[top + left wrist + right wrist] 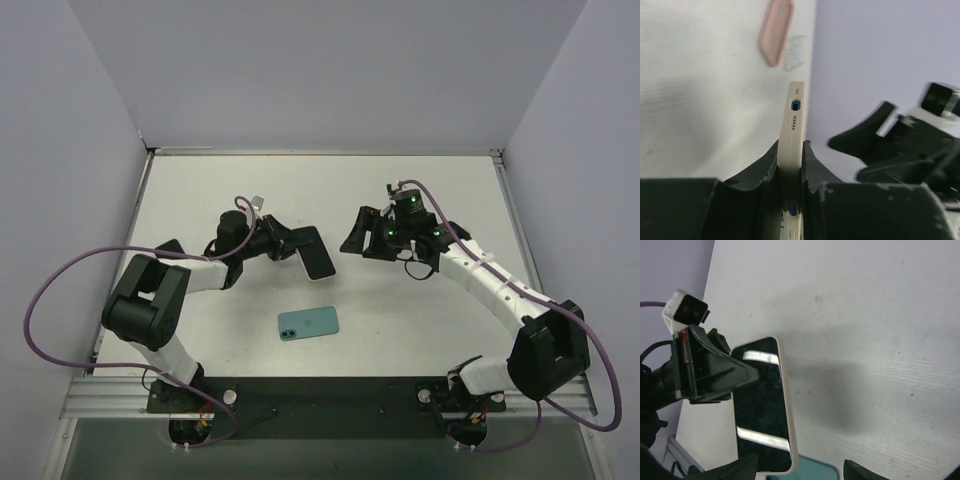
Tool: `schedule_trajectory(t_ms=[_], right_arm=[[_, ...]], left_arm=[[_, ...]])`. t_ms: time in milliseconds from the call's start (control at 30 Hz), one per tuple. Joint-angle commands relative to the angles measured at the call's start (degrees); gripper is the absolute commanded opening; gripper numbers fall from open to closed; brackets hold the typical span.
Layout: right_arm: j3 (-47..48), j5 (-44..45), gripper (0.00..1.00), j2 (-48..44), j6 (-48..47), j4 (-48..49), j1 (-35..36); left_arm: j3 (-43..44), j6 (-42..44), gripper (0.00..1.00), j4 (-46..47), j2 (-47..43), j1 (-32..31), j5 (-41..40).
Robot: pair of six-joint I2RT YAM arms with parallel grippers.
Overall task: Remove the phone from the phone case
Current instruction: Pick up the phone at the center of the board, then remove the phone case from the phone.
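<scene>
My left gripper [288, 243] is shut on a phone in a cream case [317, 252] and holds it tilted, screen up, above the table. In the left wrist view the case's bottom edge [794, 120] stands between the fingers [765, 167], with a blue port showing in its cut-out. The right wrist view shows the phone's dark screen [762, 410] inside the cream rim [790, 415]. My right gripper [362, 233] is open, a short way right of the phone and apart from it. Its fingertips [742, 467] show wide apart.
A teal phone-shaped slab [308, 323] with two camera rings lies flat on the white table [420, 300], nearer than both grippers; its corner shows in the right wrist view [812, 471]. A pinkish flat slab [775, 32] shows blurred in the left wrist view. Walls enclose the table.
</scene>
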Motion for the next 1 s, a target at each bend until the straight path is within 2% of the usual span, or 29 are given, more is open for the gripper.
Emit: schedule_trajectory(t_ms=[0, 33, 133, 233, 400, 567, 700, 833, 967], right_arm=[[-5.9, -10.57, 0.63, -6.31, 6.33, 8.58, -0.58], [-7.22, -10.76, 0.63, -7.9, 7.48, 10.98, -0.58], [-11.18, -11.55, 0.64, -11.78, 12.4, 19.25, -0.67], [-14.43, -13.22, 0.63, -13.19, 17.41, 27.07, -0.67], [-19.79, -13.84, 0.57, -14.34, 24.43, 39.29, -0.67], [-20.32, -14.28, 0.49, -12.93, 26.99, 43.94, -0.67], [-20.94, -14.72, 0.34, -11.53, 30.16, 48.35, -0.58], [-21.12, -15.33, 0.26, -10.12, 33.32, 51.69, -0.32], [-21.03, -15.16, 0.15, -8.37, 35.69, 55.9, 1.0]], left_arm=[[-0.81, -17.15, 0.0, 32.28, -1.84, 1.37, 7.35], [-0.98, -19.11, 0.0, 38.14, -1.57, 1.55, 7.18], [-1.33, -24.22, 0.0, 44.42, -0.95, 1.73, 5.34], [-1.51, -25.99, 0.0, 46.9, -1.21, 1.73, 3.14], [-0.9, -26.08, 0.0, 46.02, -2.44, 1.73, 1.99], [-0.98, -26.43, 0.0, 46.37, -3.06, 1.73, 1.73], [-1.42, -26.78, 0.0, 46.72, -3.32, 1.73, 1.64], [-1.68, -27.04, 0.0, 47.16, -3.41, 1.73, 1.73], [-1.95, -27.22, 0.0, 47.34, -3.68, 1.73, 1.47]])
